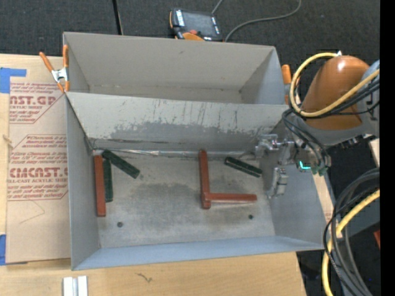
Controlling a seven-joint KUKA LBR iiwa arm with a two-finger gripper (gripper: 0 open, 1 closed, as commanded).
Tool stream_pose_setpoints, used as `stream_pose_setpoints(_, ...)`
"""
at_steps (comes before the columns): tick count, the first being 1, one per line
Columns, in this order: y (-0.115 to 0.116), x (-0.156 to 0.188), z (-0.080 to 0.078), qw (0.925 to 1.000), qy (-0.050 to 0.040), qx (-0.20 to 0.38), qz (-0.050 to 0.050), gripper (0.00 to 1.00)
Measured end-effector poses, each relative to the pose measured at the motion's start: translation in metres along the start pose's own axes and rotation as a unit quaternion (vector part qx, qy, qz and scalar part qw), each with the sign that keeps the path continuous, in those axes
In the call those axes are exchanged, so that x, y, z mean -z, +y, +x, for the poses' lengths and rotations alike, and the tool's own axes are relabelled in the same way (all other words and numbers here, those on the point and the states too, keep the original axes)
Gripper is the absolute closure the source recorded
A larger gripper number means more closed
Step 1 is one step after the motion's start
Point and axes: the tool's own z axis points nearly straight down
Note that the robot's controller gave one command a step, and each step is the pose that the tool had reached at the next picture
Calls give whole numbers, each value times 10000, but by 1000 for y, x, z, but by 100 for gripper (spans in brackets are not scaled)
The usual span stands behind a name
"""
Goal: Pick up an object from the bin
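The tool (276, 189) hangs low at the right side of the grey bin (160, 227). A dark green stick (242, 166) lies just beside it, on its left. In the middle, a tall red stick (203, 172) and a flat red stick (234, 197) meet in an L. By the left wall lie a long red stick (99, 187), a tilted green stick (123, 165) and a straight green stick (108, 185).

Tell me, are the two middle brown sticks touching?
Touching. The camera view shows the sideways brown stick butting the back-pointing brown stick at its near end, no gap.
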Motion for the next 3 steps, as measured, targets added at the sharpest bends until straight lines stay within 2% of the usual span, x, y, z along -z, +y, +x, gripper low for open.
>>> stream_pose_setpoints(1, 14, -89, -4, 9961, -49, 883, 4, 0)
stream_pose_setpoints(2, 13, -86, -5, 9961, -60, 881, 11, 100)
stream_pose_setpoints(3, 38, 47, 2, 9989, -82, 454, 7, 100)
